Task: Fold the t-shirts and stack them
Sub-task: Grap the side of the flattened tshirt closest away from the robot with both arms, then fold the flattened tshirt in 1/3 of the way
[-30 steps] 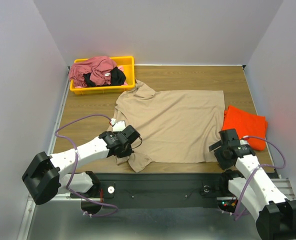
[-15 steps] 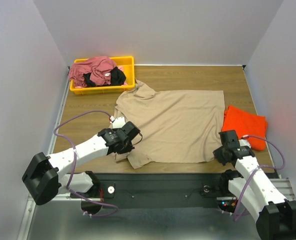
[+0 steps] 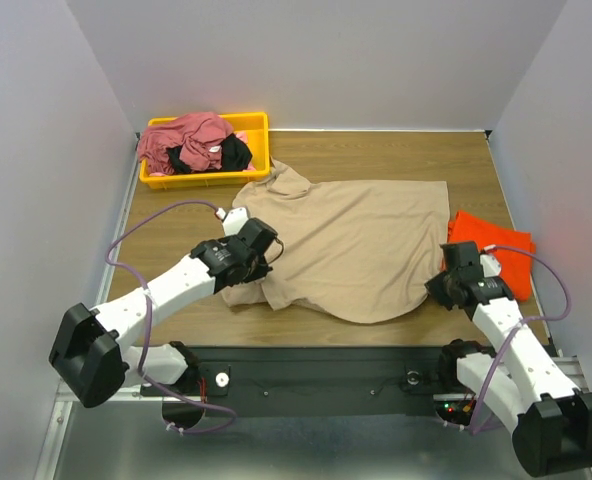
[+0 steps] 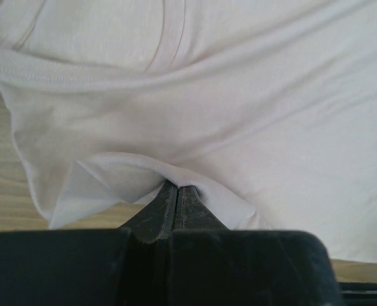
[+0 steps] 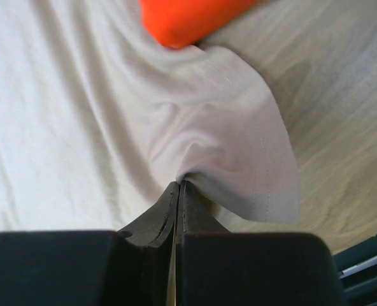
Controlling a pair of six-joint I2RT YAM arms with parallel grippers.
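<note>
At the near left, the left end effector (image 4: 177, 189) has its fingers pressed together on a pinched fold of the tan t-shirt (image 3: 361, 240), close to the garment's near left corner beside a ribbed hem. At the near right, the right end effector (image 5: 177, 186) is likewise clamped on the tan cloth, gripping a puckered bit of the near right corner, whose stitched hem hangs free to the right of the fingers. Between the two grips the shirt's near edge runs in a loose curve above the wooden surface (image 3: 376, 150). The rest of the tan t-shirt lies spread across the middle of the surface, its far part flat. Just right of it, touching its right edge, lies the folded orange-red t-shirt (image 3: 501, 255). At the far left stands the yellow bin (image 3: 254, 122), holding a crumpled dusty rose t-shirt (image 3: 181, 135) with a black t-shirt (image 3: 234, 152) bunched beside it.
</note>
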